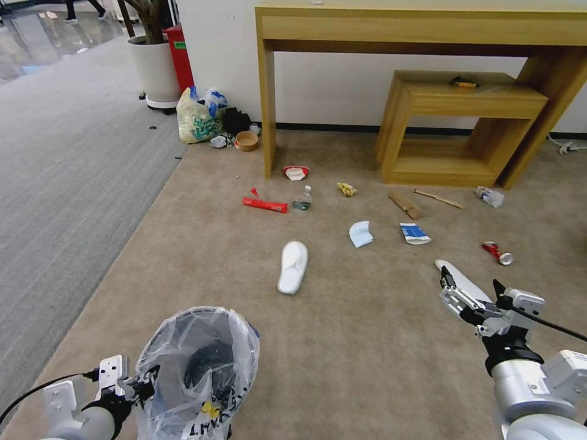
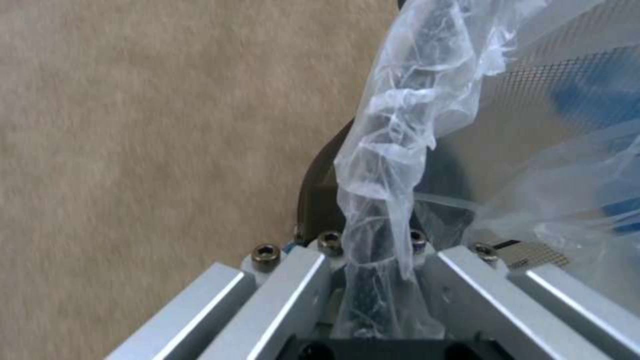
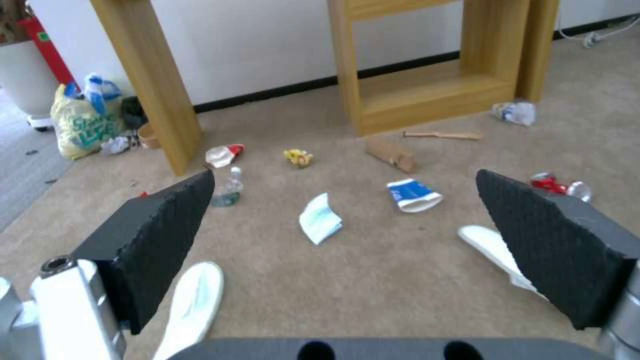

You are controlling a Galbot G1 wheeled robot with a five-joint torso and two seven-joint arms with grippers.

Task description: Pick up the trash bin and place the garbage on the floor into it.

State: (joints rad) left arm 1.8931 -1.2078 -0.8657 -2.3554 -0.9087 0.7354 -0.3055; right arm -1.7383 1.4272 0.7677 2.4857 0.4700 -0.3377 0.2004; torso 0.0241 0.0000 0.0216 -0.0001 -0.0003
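Left tool [image 1: 143, 382] clamped on trash bin [image 1: 202, 373] rim, right tool [image 1: 471, 290] wide open and empty above a slipper [image 1: 458, 278], second slipper [image 1: 293, 266] beyond the bin, litter strewn before the desk [image 1: 428, 36]

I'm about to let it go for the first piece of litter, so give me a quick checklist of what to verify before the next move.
1. Bin held by left gripper: ok, jaws shut on its rim and liner.
2. Bin mouth open: ok, liner spread wide.
3. Right gripper free: ok, jaws open, nothing between them.
4. A slipper within reach: likely ok, it lies just under the right gripper.
5. Second slipper unobstructed: ok, bare floor around it.
6. Grip firm enough to carry the bin: cannot tell.
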